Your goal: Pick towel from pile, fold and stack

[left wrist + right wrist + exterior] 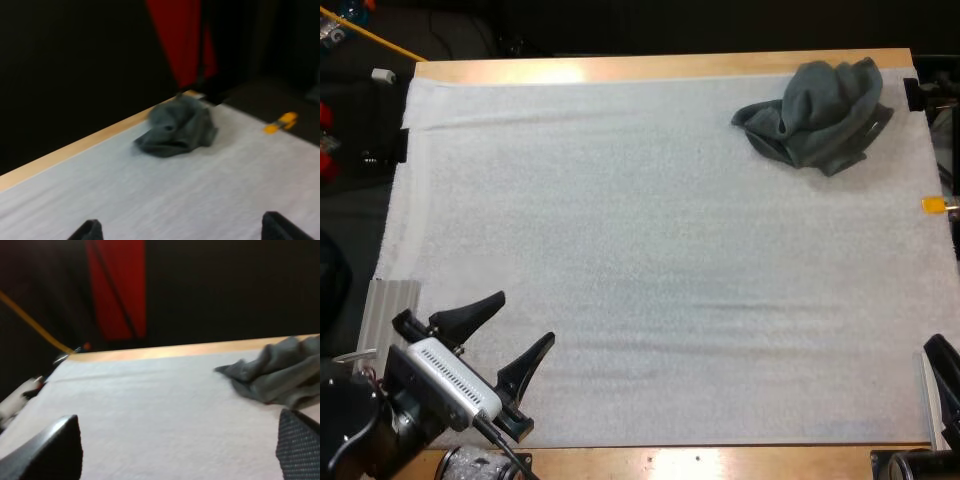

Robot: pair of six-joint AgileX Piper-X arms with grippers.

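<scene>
A crumpled dark grey-green towel (817, 115) lies at the far right corner of the white mat (650, 250). My left gripper (505, 327) hovers over the mat's near left corner, fingers wide apart and holding nothing, far from the towel. From the left wrist the towel (177, 127) sits well ahead by the table's far edge, with both fingertips (87, 231) spread wide. My right gripper (175, 450) is open too, its fingers (52, 450) far apart, the towel (280, 375) lying ahead beside one finger. Part of the right arm's finger (942, 362) shows at the near right edge of the table.
The wooden table edge (660, 68) runs along the far side behind the mat. A ribbed light-grey plate (388, 305) lies off the mat's left edge, close to my left arm. A small white object (384, 74) sits beyond the far left corner.
</scene>
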